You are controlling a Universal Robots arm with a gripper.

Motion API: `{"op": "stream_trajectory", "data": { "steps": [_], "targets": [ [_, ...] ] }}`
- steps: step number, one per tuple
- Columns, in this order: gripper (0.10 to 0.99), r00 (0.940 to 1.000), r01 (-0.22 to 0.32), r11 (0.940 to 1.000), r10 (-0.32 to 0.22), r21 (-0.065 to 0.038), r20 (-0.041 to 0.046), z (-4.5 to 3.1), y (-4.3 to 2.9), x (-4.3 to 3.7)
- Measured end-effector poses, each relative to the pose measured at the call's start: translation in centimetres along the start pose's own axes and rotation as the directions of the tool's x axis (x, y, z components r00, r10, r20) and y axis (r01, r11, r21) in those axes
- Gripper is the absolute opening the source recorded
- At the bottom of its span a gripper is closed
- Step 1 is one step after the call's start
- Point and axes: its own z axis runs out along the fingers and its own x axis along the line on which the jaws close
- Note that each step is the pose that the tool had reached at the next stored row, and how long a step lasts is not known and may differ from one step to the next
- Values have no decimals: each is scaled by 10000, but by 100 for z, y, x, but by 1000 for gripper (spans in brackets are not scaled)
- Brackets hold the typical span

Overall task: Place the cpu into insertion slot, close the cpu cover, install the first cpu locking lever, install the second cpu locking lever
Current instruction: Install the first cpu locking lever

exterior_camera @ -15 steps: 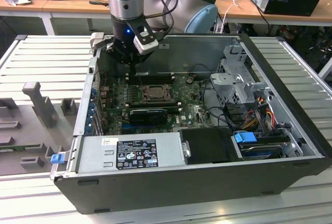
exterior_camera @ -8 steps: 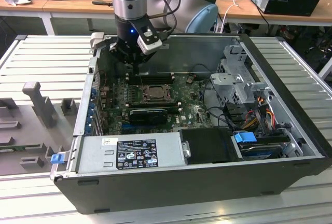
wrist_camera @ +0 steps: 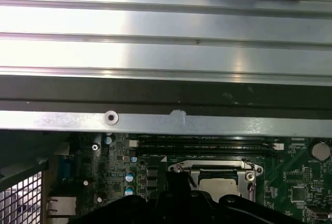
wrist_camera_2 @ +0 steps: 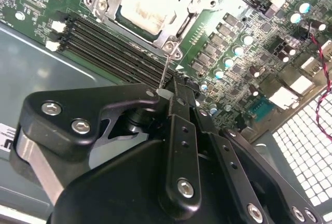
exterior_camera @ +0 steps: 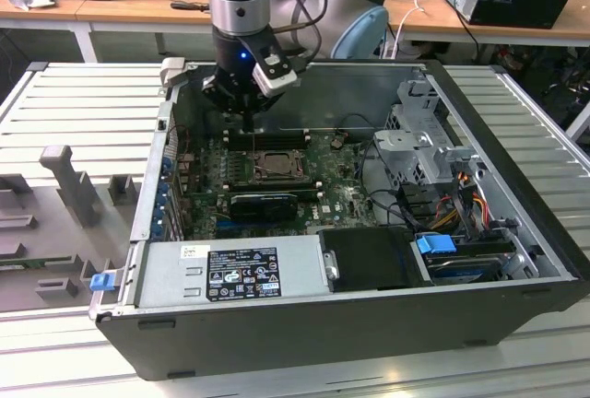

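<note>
Lowest in the exterior view, the dark, matte sheet-metal wall of the open computer case point(exterior_camera: 369, 324) faces the camera. Just behind it lies a boxy grey power supply point(exterior_camera: 230, 269) with a black label. Past that, near the picture's centre, a green circuit board point(exterior_camera: 341, 200) carries an oblong black finned block point(exterior_camera: 265, 204). Directly beyond the block is the insertion slot point(exterior_camera: 275, 166), square and rimmed in silvery metal. The cpu point(wrist_camera_2: 148, 1) already lies in that slot, its flat, dull silver-beige face showing through the square window of the cpu cover point(wrist_camera_2: 184, 24). This thin grey metal frame lies down flat over the chip. Long black memory slots point(wrist_camera_2: 114, 47) run alongside the socket. Above the slot's far edge, in the exterior view's upper middle, hangs the black gripper point(exterior_camera: 247, 114). In the second wrist view its angular, bolted fingers point(wrist_camera_2: 179, 130) look pressed together at their tips, empty, just beside a thin, straight wire locking lever point(wrist_camera_2: 165, 66) that rises from the socket's corner. Ribbed aluminium table point(exterior_camera: 74, 103) surface surrounds the case, and wooden benches point(exterior_camera: 138, 2) stand farthest back.
</note>
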Motion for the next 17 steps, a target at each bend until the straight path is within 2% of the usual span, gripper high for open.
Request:
{"op": "stream_trajectory", "data": {
  "steps": [10,12,13,14,15,17],
  "targets": [
    [106,10000,0,10000,0,0,1,10,-3,-139],
    [106,10000,-1,10000,1,0,1,18,-5,-204],
    [106,10000,-3,10000,3,-50,2,20,-7,-243],
    [106,10000,-7,9998,7,-219,5,25,-11,-277],
    [106,10000,-10,9996,11,-275,5,29,-14,-290],
    [106,10000,-11,9995,11,-322,7,61,-17,-323]
  ]
}}
